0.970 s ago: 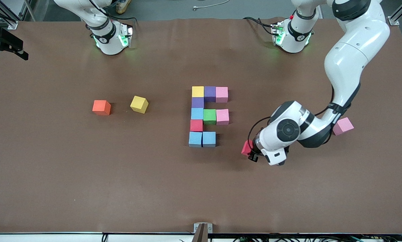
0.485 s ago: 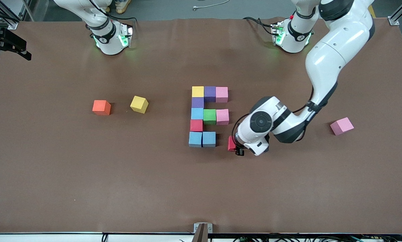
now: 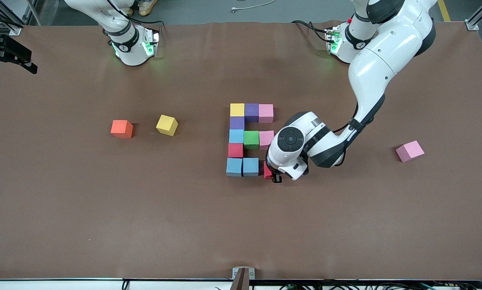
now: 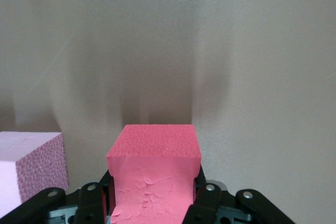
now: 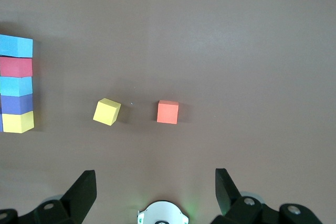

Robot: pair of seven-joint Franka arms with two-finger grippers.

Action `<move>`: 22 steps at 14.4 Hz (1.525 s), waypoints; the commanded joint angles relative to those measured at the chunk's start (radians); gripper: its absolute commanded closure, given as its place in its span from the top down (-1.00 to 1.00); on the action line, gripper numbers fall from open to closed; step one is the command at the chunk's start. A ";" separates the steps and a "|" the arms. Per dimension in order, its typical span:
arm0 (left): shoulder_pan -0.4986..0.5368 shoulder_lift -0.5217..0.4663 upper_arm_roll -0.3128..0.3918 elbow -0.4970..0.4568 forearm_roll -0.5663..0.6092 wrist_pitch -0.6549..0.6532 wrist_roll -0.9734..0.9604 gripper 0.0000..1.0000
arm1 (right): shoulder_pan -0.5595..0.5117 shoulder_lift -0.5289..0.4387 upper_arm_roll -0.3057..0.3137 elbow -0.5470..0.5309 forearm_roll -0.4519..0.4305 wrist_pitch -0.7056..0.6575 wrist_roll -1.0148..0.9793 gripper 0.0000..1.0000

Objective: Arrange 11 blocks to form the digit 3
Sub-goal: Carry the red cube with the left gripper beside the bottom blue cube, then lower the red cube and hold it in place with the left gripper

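Now clamped in the left gripper (image 3: 274, 176), red block (image 3: 267, 170) just beside the blue pair (image 3: 242, 166) mid-table; right gripper (image 5: 155, 188) spread wide, waiting high at the table's edge.

Tight fit at the figure's open corner

I see my left gripper (image 3: 274, 176) clamping the red cube (image 3: 267, 170) beside the light blue cube (image 3: 250, 166); the pink cube (image 3: 266, 139) crowds above.

The left arm's wrist hides most of the held red block (image 3: 267, 170) and part of a pink block (image 3: 265, 137) in the digit.
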 commanded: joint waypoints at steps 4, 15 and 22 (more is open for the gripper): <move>-0.030 0.000 0.019 0.016 -0.024 0.000 0.003 -0.55 | 0.007 -0.032 0.001 -0.015 -0.010 -0.031 0.017 1.00; -0.041 0.011 0.031 0.017 -0.026 0.036 0.048 -0.55 | 0.005 -0.042 -0.005 -0.021 -0.003 -0.070 0.016 1.00; -0.048 0.022 0.034 0.017 -0.026 0.036 0.046 -0.55 | 0.002 -0.039 -0.007 -0.019 0.002 -0.027 -0.001 1.00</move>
